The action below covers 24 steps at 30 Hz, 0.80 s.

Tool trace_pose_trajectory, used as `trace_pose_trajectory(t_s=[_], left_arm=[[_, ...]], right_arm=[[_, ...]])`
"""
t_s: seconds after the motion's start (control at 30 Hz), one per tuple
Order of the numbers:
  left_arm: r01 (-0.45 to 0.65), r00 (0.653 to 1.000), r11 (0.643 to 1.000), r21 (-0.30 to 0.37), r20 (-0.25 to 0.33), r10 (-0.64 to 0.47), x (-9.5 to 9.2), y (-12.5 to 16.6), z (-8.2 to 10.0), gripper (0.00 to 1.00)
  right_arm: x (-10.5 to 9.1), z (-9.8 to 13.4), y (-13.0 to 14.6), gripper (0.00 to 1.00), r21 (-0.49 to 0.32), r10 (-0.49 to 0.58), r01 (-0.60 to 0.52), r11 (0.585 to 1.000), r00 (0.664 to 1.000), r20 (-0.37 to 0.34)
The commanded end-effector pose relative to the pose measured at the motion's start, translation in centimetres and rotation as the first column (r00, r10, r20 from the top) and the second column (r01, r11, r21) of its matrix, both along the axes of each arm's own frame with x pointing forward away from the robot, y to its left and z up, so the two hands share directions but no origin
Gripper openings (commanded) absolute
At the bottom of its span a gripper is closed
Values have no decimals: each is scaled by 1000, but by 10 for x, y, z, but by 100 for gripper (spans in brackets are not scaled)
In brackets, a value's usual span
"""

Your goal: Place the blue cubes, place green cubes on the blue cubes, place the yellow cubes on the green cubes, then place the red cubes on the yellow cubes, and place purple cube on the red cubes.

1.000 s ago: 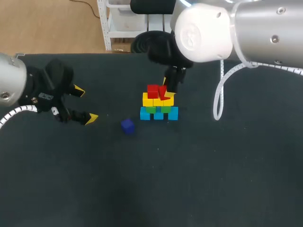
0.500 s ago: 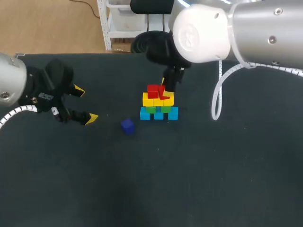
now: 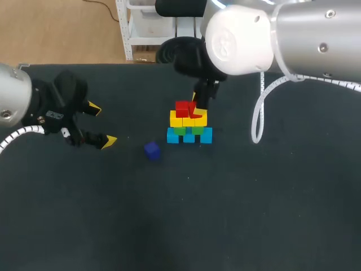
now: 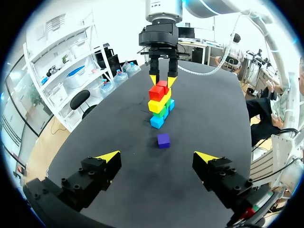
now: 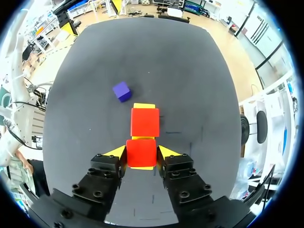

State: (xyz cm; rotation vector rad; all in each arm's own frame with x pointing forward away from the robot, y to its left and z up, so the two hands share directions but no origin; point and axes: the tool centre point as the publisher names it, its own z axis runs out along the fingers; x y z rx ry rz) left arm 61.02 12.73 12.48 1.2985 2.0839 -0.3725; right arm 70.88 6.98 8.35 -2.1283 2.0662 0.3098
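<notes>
Black matting covered the table (image 3: 237, 214), on which every item below was found.

Item 1, stack, near the table's middle. Bottom tier: blue cubes (image 3: 190, 136) in a row, resting on the mat. Second tier: green cubes (image 3: 180, 131), set on the blue. Third tier: yellow cubes (image 3: 183, 120), set on the green. Top tier: two pieces, listed next.

Item 2, red cube (image 5: 141, 152), on the yellow tier at the stack's right end as seen from the head camera, sitting slightly askew. Clasped from two sides by the right gripper (image 5: 141, 153), whose yellow tips pressed against opposite faces.

Item 3, second red cube (image 3: 181, 107), just beside the first on the same tier, touched by no finger.

Item 4, purple cube (image 3: 152, 149), alone on the mat, near the stack on its front-left side, apart from both grippers.

Item 5, right gripper, pointed down over the stack, arm entering from the right.

Item 6, left gripper (image 3: 101, 124), well apart from the stack at the table's left, fingers spread wide and empty. From its wrist camera the purple cube and the stack lay ahead of it.
</notes>
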Motion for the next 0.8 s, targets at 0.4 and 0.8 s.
trace_pose_trajectory(t_s=[0.4, 0.8], left_arm=[[4, 1000, 1000, -7, 3, -4, 0, 2, -1, 100], [4, 1000, 1000, -7, 3, -4, 0, 2, -1, 100]], right_arm=[[1, 0, 3, 44, -1, -5, 5, 1000, 1000, 8], [1, 11, -3, 83, 11, -22, 21, 1000, 999, 32]])
